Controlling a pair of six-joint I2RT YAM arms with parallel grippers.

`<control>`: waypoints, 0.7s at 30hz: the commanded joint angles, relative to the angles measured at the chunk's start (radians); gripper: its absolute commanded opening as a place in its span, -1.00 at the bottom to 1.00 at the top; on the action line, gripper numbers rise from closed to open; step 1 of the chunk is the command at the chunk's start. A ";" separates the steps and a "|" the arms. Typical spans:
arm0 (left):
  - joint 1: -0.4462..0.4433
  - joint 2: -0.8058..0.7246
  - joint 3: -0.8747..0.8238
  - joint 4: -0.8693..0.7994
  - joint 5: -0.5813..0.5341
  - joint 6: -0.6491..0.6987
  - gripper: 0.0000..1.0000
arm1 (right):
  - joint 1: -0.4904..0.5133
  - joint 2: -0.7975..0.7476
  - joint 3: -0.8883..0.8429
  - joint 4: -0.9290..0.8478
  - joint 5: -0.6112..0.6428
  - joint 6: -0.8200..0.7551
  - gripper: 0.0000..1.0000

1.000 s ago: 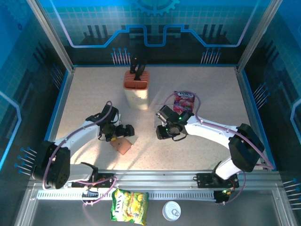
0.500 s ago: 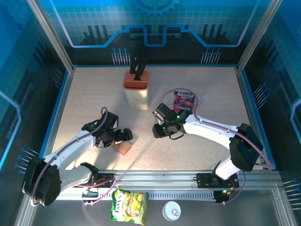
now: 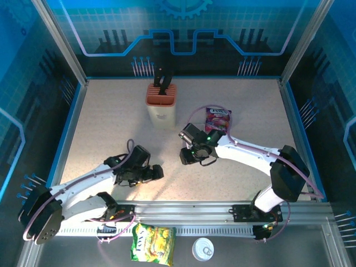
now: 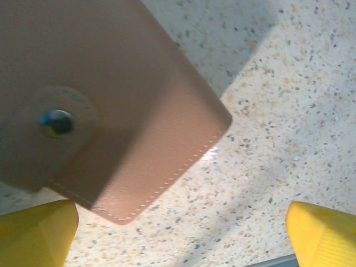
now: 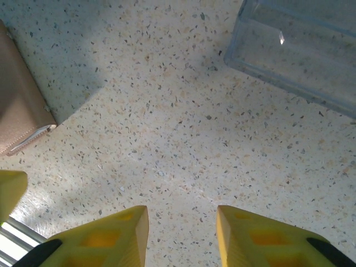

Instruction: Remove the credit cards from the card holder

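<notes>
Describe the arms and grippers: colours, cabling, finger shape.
Left arm and right arm match: white link shells, black joint housings, and a purple cable looped along each. Left gripper and right gripper have black bodies. The fingers are bright yellow, chunky wedges with recessed pockets. No markings are legible.

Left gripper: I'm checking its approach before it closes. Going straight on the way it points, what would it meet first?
Probably the closed brown card holder, lying just ahead of the open left gripper, offset toward one finger; otherwise bare table. Depth is unclear.
</notes>
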 commanded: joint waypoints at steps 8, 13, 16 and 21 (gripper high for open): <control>-0.038 0.234 0.141 0.207 0.007 0.018 0.98 | 0.009 -0.047 0.033 -0.070 0.033 0.003 -0.25; -0.018 0.399 0.295 0.165 -0.023 0.126 0.99 | 0.004 -0.084 0.028 -0.092 0.037 0.011 -0.23; 0.007 0.471 0.363 0.157 -0.034 0.183 0.98 | 0.001 -0.121 0.016 -0.105 0.053 0.017 -0.22; 0.033 0.537 0.477 0.054 -0.115 0.312 0.99 | -0.015 -0.164 -0.006 -0.116 0.060 0.019 -0.21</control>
